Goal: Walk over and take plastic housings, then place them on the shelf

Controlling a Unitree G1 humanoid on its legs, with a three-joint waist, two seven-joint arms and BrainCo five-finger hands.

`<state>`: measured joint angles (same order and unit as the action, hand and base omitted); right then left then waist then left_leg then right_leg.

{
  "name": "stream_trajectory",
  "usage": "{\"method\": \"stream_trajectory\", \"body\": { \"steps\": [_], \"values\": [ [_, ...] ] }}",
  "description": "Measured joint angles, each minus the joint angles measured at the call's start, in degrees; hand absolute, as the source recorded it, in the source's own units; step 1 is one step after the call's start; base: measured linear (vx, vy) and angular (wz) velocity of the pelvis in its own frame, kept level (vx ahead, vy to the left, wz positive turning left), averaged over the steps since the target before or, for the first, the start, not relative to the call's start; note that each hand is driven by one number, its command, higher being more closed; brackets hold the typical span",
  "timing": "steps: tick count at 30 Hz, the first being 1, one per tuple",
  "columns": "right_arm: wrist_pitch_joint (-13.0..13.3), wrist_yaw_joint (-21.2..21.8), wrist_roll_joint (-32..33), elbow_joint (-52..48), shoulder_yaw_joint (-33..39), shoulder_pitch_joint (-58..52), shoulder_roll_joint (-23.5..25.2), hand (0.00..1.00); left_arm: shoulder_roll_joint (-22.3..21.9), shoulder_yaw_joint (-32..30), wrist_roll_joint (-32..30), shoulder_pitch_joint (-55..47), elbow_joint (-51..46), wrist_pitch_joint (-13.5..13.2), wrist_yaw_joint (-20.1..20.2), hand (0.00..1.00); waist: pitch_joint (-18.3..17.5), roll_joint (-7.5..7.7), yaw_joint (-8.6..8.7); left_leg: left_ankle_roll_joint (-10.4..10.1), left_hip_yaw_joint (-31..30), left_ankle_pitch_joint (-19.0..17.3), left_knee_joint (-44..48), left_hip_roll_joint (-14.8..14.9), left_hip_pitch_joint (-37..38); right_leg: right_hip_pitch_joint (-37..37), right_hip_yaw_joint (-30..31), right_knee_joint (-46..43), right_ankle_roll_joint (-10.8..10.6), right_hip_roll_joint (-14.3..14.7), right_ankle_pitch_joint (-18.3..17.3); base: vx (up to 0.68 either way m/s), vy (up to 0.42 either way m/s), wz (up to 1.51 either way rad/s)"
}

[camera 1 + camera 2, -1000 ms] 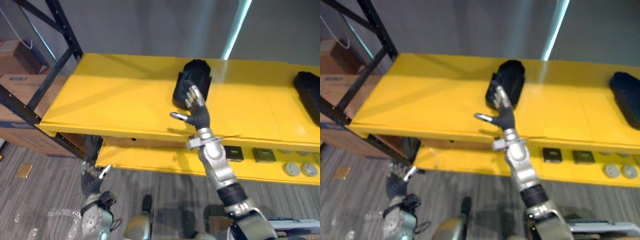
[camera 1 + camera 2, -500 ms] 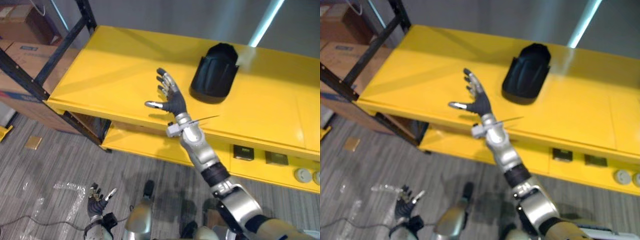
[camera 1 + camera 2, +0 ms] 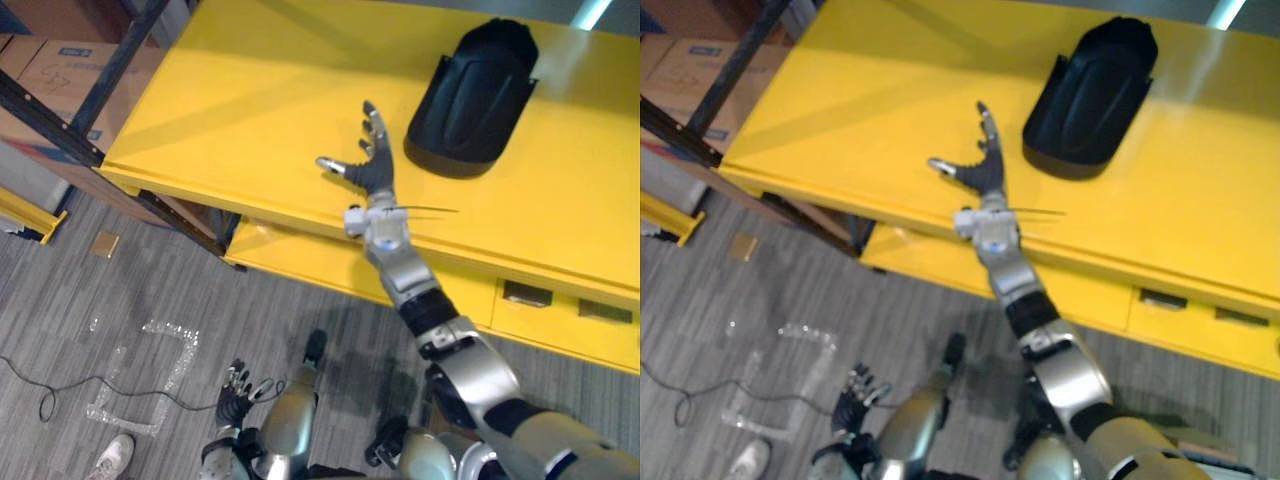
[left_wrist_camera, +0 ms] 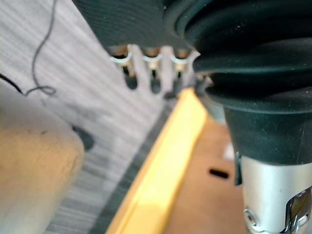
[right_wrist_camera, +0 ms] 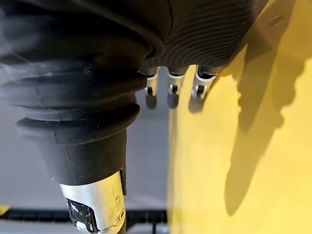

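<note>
Right hand (image 3: pixel 368 172) fingers spread wide, above yellow shelf (image 3: pixel 230 100), black plastic housing (image 3: pixel 475 95) apart, nearby on its right

Plastic housing (image 3: pixel 470 95) on shelf (image 3: pixel 250 110)

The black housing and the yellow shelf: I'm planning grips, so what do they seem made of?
Black housing: likely moulded plastic, matt; ribbed grooves on a curved shell, only dull highlights. Yellow shelf: probably painted sheet metal, smooth and semi-glossy; it shows soft reflections and a thin folded front edge, though coated board is possible.
</note>
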<state>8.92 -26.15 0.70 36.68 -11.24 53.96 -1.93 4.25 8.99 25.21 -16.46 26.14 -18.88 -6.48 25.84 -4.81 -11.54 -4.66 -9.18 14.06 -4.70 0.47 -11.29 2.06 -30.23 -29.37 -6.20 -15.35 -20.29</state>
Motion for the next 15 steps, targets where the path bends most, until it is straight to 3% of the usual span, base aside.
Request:
{"method": "stream_trajectory", "body": {
  "steps": [8,15],
  "values": [
    [0.0,-7.6,-2.8,3.0,4.6,2.6,-3.1,0.0,0.0,2.0,2.1,0.9,1.1,0.0,1.3,0.0,0.6,-1.03,0.19,0.0,0.0,0.0,0.0,-0.3,0.3,0.0,0.0,-1.0,0.1,-0.6,-0.6,-0.01,-0.012,0.0],
    [1.4,-9.5,-3.4,4.1,7.2,2.8,-5.7,0.0,0.5,3.6,3.7,2.0,2.3,-0.3,2.8,0.0,0.8,-1.26,0.39,-0.2,0.2,0.2,0.0,-0.3,0.6,-0.1,0.3,-1.0,0.1,-0.6,-0.6,-0.01,-0.008,-0.01]
  ]
}}
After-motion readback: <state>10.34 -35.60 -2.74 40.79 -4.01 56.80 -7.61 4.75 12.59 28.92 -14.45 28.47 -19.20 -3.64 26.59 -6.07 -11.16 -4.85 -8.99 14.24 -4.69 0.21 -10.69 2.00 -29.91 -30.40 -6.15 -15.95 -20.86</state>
